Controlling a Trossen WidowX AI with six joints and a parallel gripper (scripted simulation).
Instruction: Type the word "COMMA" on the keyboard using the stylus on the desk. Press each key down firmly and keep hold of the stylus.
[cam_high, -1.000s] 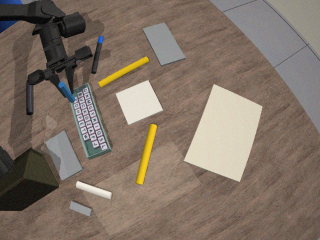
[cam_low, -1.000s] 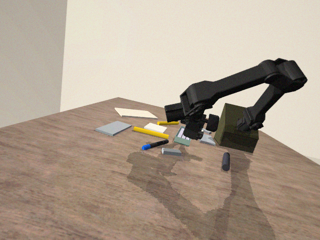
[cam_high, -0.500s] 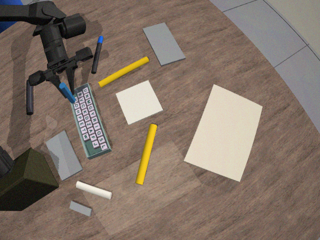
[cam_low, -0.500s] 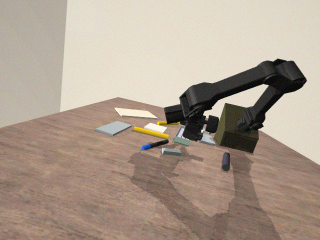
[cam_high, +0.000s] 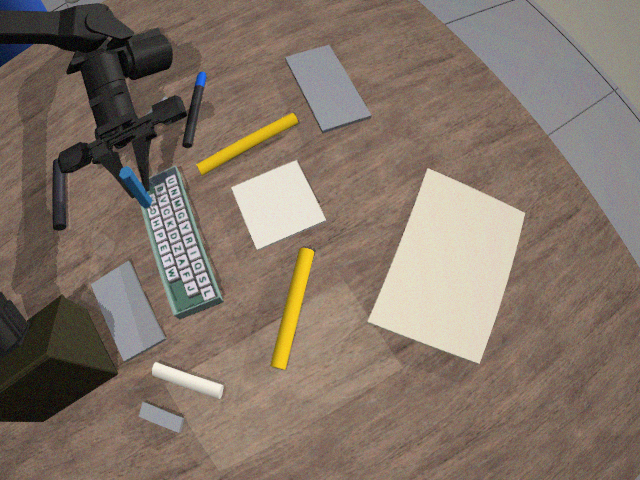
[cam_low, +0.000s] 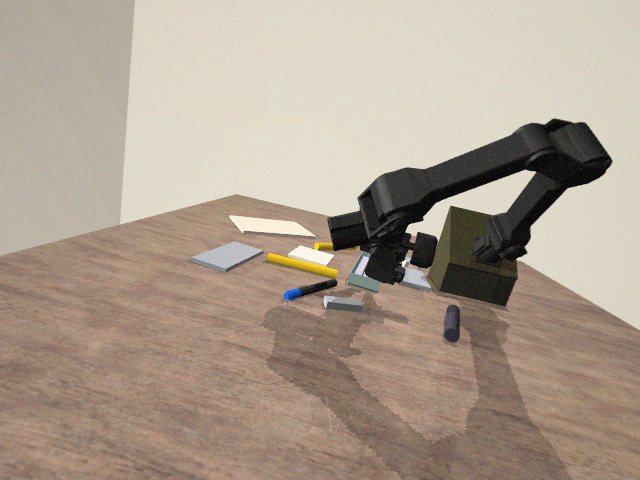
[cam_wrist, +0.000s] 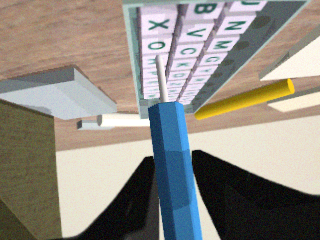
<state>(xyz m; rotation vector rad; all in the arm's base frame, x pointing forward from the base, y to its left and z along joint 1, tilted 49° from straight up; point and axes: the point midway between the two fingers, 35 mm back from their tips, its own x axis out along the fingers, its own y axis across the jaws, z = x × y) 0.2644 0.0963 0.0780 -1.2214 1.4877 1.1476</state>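
The green keyboard (cam_high: 181, 305) (cam_low: 363, 282) (cam_wrist: 132, 31) lies on the desk with rows of white letter keys. My gripper (cam_high: 139, 191) (cam_wrist: 172, 161) is shut on the blue stylus (cam_high: 135, 187) (cam_wrist: 170, 130), above the keyboard's X and O end. The stylus is tilted, with its thin grey tip pointing down at the keys. In the wrist view the tip ends at the lower edge of the O key (cam_wrist: 156, 46), beside the H key. Whether it touches a key cannot be told. In the exterior view the arm hides the fingers and the stylus.
A black pen with a blue end (cam_high: 193, 116) (cam_low: 310, 289) and a yellow stick (cam_high: 248, 143) (cam_low: 301, 264) lie near the keyboard. A dark cylinder (cam_high: 59, 196) (cam_low: 451, 323) lies on its other side. A grey slab (cam_high: 129, 310) and a dark box (cam_high: 56, 361) (cam_low: 473, 258) are near the base.
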